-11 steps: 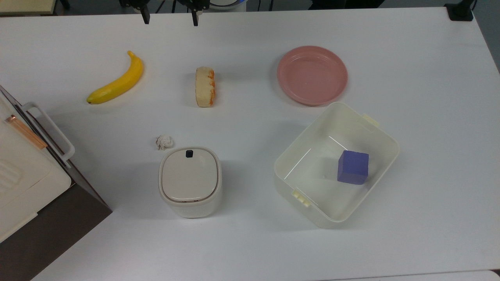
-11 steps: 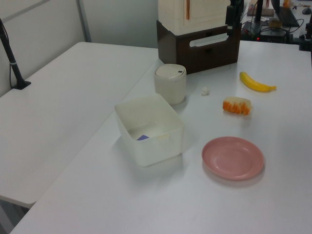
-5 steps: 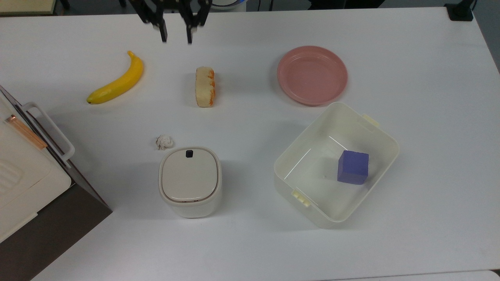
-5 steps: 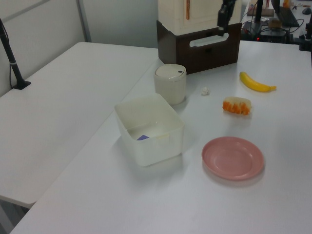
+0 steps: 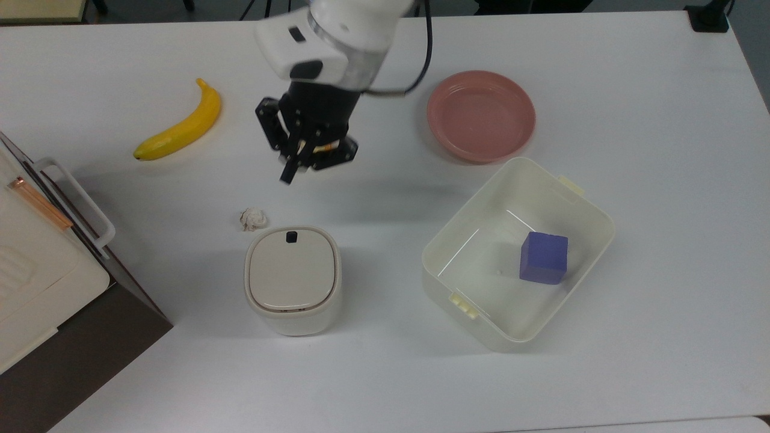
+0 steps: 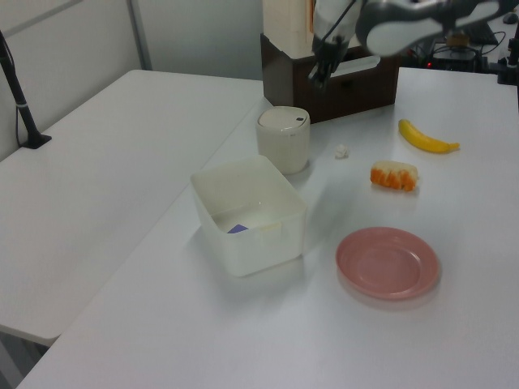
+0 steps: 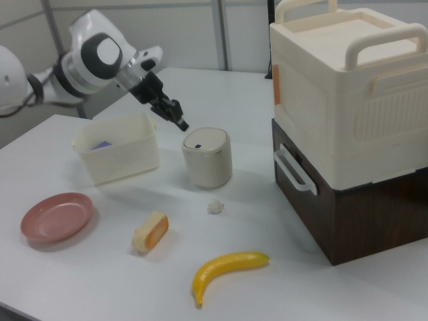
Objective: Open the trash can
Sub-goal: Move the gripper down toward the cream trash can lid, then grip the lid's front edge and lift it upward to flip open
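Smooth rounded-square plastic trash can [image 5: 293,280], beige lid closed. Gripper [image 5: 289,174] tilted above, apart from it, fingers nearly together, holding nothing.

In the top view, the trash can [image 5: 293,279] stands between the big appliance [image 5: 42,264] at its left and the tub [image 5: 481,319] at its right, a block [image 5: 544,257] inside the tub. A crumpled wad [image 5: 253,219] lies just beside the can, and the banana [image 5: 180,126] and plate [image 5: 481,115] farther off
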